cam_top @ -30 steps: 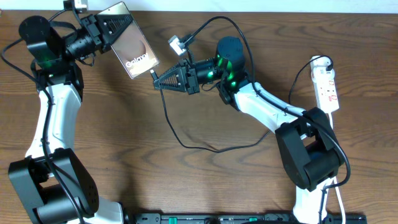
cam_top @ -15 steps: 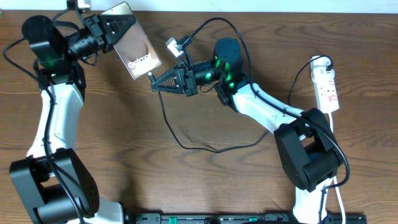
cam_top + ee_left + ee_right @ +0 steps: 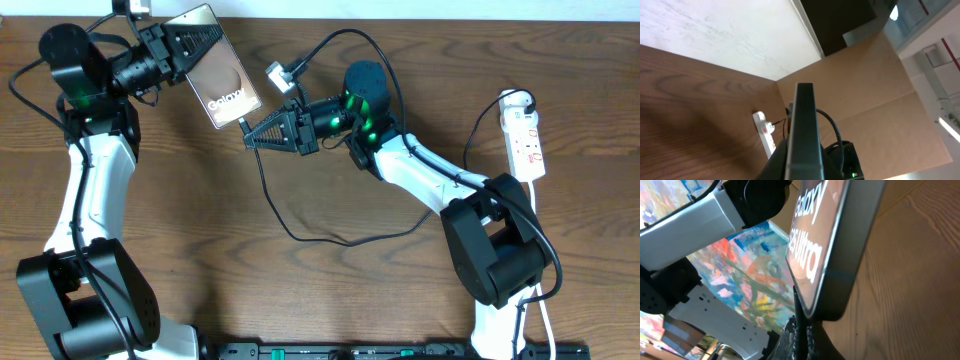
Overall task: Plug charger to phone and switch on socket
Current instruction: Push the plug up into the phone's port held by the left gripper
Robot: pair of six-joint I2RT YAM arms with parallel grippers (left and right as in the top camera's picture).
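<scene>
the bench (image 3: 300,290) is seen as brown wood with a clear grain and a smooth, low sheen. the phone (image 3: 220,78) is shown with a glossy face and a smooth grey edge that looks like metal. the charger cable (image 3: 272,200) is seen as matt black. smooth white plastic is shown on the socket (image 3: 526,140), matt black plastic on the fingers (image 3: 272,130).

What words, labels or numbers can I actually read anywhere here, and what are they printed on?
"Galaxy S25 Ultra": white lettering on the phone, clear in the right wrist view; from overhead only "Galaxy" can be read.
Red marks on the socket: too small to read.
Nothing else is legible.
</scene>
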